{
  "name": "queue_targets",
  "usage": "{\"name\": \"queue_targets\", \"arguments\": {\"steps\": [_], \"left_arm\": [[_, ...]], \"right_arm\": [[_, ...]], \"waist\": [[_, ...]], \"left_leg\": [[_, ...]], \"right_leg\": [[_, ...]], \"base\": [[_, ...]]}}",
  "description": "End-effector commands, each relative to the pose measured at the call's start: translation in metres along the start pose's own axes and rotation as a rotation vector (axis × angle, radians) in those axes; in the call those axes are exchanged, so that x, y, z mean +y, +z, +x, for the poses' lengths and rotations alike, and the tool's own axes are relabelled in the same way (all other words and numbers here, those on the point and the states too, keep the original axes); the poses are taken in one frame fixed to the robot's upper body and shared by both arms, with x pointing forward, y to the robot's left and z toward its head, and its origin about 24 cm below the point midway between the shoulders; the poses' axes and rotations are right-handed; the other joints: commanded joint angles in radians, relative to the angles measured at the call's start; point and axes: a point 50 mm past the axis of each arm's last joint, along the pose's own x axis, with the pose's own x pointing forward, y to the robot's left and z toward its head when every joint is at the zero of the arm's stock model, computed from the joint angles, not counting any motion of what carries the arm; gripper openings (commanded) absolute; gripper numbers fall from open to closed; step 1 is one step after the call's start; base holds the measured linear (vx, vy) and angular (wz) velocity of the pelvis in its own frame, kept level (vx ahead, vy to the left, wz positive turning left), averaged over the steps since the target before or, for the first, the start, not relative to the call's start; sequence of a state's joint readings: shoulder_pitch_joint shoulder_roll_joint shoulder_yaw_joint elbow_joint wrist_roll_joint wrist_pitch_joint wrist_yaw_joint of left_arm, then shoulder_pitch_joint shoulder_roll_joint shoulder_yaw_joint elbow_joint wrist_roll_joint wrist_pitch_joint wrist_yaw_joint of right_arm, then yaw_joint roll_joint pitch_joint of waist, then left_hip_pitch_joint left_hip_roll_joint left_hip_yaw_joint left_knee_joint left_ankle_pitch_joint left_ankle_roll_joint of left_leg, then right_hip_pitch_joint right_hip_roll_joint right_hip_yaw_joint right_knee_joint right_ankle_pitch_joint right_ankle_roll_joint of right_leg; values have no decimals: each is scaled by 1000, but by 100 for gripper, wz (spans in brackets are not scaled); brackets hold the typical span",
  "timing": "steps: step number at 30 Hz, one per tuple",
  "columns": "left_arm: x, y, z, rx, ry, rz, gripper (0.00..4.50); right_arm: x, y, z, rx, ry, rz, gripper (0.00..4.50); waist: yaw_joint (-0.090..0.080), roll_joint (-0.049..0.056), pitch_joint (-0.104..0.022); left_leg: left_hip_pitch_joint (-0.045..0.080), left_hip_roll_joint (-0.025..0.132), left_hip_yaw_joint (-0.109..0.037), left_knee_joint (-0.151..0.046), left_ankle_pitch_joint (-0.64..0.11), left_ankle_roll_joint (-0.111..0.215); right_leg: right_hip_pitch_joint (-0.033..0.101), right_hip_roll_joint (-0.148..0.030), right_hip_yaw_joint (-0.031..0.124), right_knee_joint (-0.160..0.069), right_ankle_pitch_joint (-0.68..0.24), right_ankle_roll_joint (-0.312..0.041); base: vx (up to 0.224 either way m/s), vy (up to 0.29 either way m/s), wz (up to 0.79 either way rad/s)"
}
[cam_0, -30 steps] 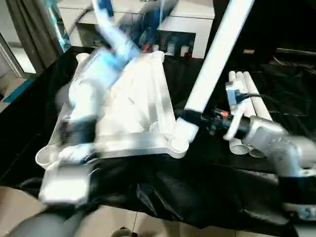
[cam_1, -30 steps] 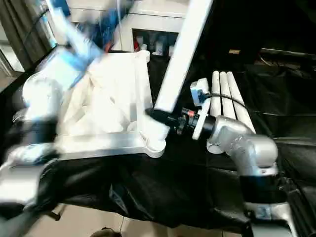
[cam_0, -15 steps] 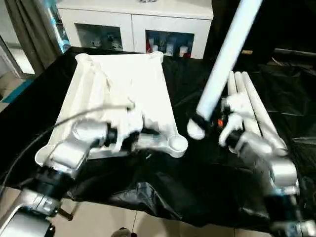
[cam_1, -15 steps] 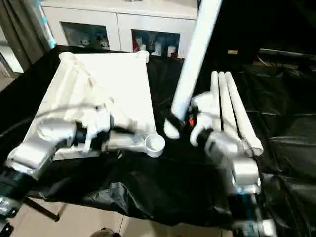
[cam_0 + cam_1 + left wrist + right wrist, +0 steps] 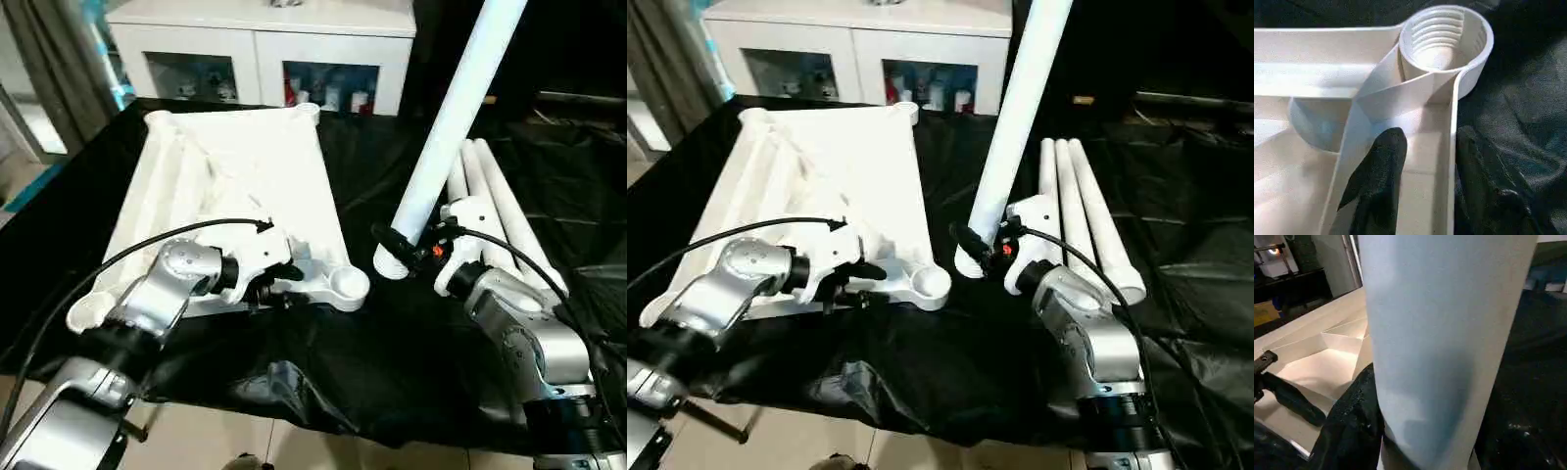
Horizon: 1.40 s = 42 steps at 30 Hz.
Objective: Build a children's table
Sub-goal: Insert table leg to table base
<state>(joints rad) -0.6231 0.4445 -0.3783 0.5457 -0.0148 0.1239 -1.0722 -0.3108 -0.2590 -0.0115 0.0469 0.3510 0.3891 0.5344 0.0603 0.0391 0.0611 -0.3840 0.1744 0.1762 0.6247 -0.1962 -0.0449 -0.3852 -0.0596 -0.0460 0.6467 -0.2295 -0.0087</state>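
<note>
A black cloth (image 5: 392, 343) covers the table, and a white cabinet (image 5: 265, 39) with glass doors stands at the far side. Three spare legs (image 5: 1073, 211) lie side by side on the cloth at the right, just beyond the right arm. The tabletop (image 5: 235, 186) lies upside down at centre-left, ribbed underside up, with an empty corner socket (image 5: 348, 286) at its near right corner. The left end effector (image 5: 1422, 161) straddles the tabletop's near rim just left of that socket, one black finger (image 5: 1378, 166) inside the rim and the other outside, still partly open around the rim wall. The right end effector (image 5: 397, 243) clasps the fourth leg (image 5: 451, 127) near its lower end. That leg rises steeply, tilted to the right, its bottom end hanging just right of the socket and apart from it.
</note>
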Motion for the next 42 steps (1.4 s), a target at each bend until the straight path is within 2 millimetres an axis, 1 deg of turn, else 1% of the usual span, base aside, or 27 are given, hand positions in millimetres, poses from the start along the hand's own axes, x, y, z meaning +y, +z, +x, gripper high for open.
{"name": "queue_targets", "arguments": {"steps": [1, 3, 7, 8, 9, 10, 13, 14, 15, 16, 18, 19, 20, 23, 24, 25, 26, 28, 30, 32, 33, 34, 36, 39, 40, 41, 42], "left_arm": [[5, 5, 1, 1, 20, 21, 153], [5, 5, 1, 3, 20, 22, 138], [3, -1, 1, 22, -9, 9, 111], [2, -1, 0, 20, -13, 2, 104], [3, -1, 0, 19, -14, -3, 104], [4, 0, 0, 11, -2, -15, 80], [7, 2, 0, -2, 19, -58, 68], [7, 2, 1, -2, 24, -70, 49], [7, 3, 1, 0, 29, -78, 38], [8, 3, 2, 3, 37, -90, 30], [7, 7, 8, 10, 57, -109, 30], [6, 8, 11, 12, 61, -112, 13], [5, 10, 14, 6, 56, -112, 13], [2, 14, 18, 1, 39, -112, 2], [1, 14, 20, 11, 30, -104, 1], [1, 15, 21, 20, 32, -105, 1], [1, 15, 21, 21, 33, -106, 0], [2, 17, 21, 18, 28, -103, 0], [2, 18, 21, 15, 27, -101, 0], [1, 21, 21, -2, 4, -66, 0], [1, 22, 21, -4, 3, -63, 0], [0, 21, 21, 1, -6, -37, 0], [0, 21, 21, 4, -9, -31, 0], [-1, 21, 21, 3, -11, -22, 0], [-2, 21, 21, 0, -15, -16, 0], [-2, 21, 21, 0, -17, -15, 0], [-2, 21, 21, 1, -20, -12, 0]], "right_arm": [[2, 7, -1, -19, 8, -25, 194], [2, 7, -1, -18, 8, -26, 194], [2, 7, 0, -14, 19, -26, 194], [2, 7, 0, -13, 20, -27, 194], [2, 7, 0, -12, 20, -27, 194], [2, 7, 0, -11, 22, -27, 194], [1, 7, 1, -9, 24, -24, 194], [1, 7, 1, -8, 24, -21, 194], [1, 8, 1, -9, 24, -15, 194], [1, 8, 2, -9, 24, -4, 194], [3, 7, 6, 6, 51, 11, 194], [3, 6, 8, 13, 61, 12, 194], [5, 6, 10, 18, 80, 24, 194], [6, 6, 16, 31, 114, 25, 194], [7, 7, 19, 39, 132, 26, 194], [6, 7, 23, 47, 145, 26, 194], [6, 7, 24, 49, 147, 26, 194], [3, 6, 28, 73, 156, 14, 194], [1, 5, 29, 82, 156, 6, 194], [-2, 3, 34, 100, 169, 32, 194], [-2, 3, 35, 102, 172, 36, 194], [0, 0, 39, 127, 215, 62, 194], [1, -1, 40, 136, 232, 67, 194], [4, -3, 43, 151, 260, 61, 194], [4, -4, 45, 156, 264, 63, 194], [5, -5, 46, 161, 270, 66, 194], [5, -6, 47, 167, 279, 65, 194]], "waist": [[-2, 3, -78], [-2, 5, -77], [-4, 3, -75], [-4, -1, -75], [-4, 2, -75], [-5, -4, -76], [-3, -2, -75], [-4, -2, -74], [-3, -6, -74], [-2, -5, -74], [-3, -9, -74], [-3, -9, -75], [-5, -14, -75], [-10, -13, -75], [-12, -18, -75], [-11, -14, -75], [-13, -15, -75], [-12, -21, -75], [-12, -17, -75], [-13, -32, -75], [-11, -27, -75], [-12, -41, -75], [-12, -35, -74], [-11, -44, -74], [-10, -43, -74], [-11, -47, -73], [-10, -44, -72]], "left_leg": [[17, 50, -22, -74, -95, 17], [17, 51, -22, -74, -100, 20], [18, 52, -21, -75, -110, 21], [18, 52, -20, -75, -108, 21], [18, 52, -21, -76, -106, 22], [17, 52, -20, -75, -102, 24], [18, 52, -19, -74, -94, 32], [17, 52, -19, -74, -96, 32], [17, 52, -19, -75, -98, 33], [17, 52, -19, -74, -94, 35], [16, 52, -20, -74, -89, 38], [14, 51, -19, -73, -81, 41], [12, 50, -19, -73, -74, 45], [10, 49, -19, -71, -62, 59], [11, 48, -18, -70, -67, 64], [12, 49, -18, -71, -67, 66], [11, 48, -18, -70, -64, 66], [13, 51, -16, -70, -62, 67], [13, 51, -18, -71, -56, 64], [12, 51, -16, -71, -57, 69], [12, 51, -16, -70, -53, 70], [10, 50, -15, -70, -50, 75], [12, 53, -16, -70, -48, 78], [12, 53, -15, -70, -30, 89], [12, 54, -15, -71, -30, 91], [12, 54, -14, -71, -34, 90], [13, 55, -15, -72, -44, 85]], "right_leg": [[55, -83, 50, -69, 69, -265], [53, -83, 50, -71, 55, -268], [52, -84, 50, -74, 26, -264], [52, -84, 51, -74, 26, -264], [51, -84, 50, -73, 25, -265], [52, -84, 51, -73, 31, -265], [50, -84, 51, -73, 31, -268], [50, -84, 51, -73, 25, -268], [50, -85, 51, -73, 12, -268], [50, -85, 51, -74, 9, -267], [51, -85, 50, -73, 9, -269], [53, -86, 50, -73, 14, -269], [54, -85, 50, -73, 21, -269], [54, -85, 49, -73, 36, -275], [54, -84, 49, -75, 31, -275], [53, -85, 49, -75, 20, -275], [53, -84, 49, -74, 21, -276], [51, -84, 49, -75, 14, -274], [50, -84, 48, -73, 22, -278], [53, -86, 48, -73, 23, -281], [52, -87, 49, -73, 23, -283], [54, -87, 49, -72, 26, -282], [51, -88, 48, -72, 19, -279], [51, -88, 48, -69, 42, -279], [50, -89, 47, -68, 35, -280], [50, -89, 47, -70, 26, -280], [48, -90, 48, -72, 5, -279]], "base": [[0, 0, 0], [0, 0, 0], [0, 0, 0], [0, 0, 0], [0, 0, 0], [0, 0, 0], [0, 0, 0], [0, 0, 0], [0, 0, 0], [0, 0, 0], [0, 0, 0], [0, 0, 0], [0, 0, 0], [0, 0, 0], [0, 0, 0], [0, 0, 0], [0, 0, 0], [0, 0, 0], [0, 0, 0], [0, 0, 0], [0, 0, 0], [0, 0, 0], [0, 0, 0], [0, 0, 0], [0, 0, 0], [0, 0, 0], [0, 0, 0]]}}
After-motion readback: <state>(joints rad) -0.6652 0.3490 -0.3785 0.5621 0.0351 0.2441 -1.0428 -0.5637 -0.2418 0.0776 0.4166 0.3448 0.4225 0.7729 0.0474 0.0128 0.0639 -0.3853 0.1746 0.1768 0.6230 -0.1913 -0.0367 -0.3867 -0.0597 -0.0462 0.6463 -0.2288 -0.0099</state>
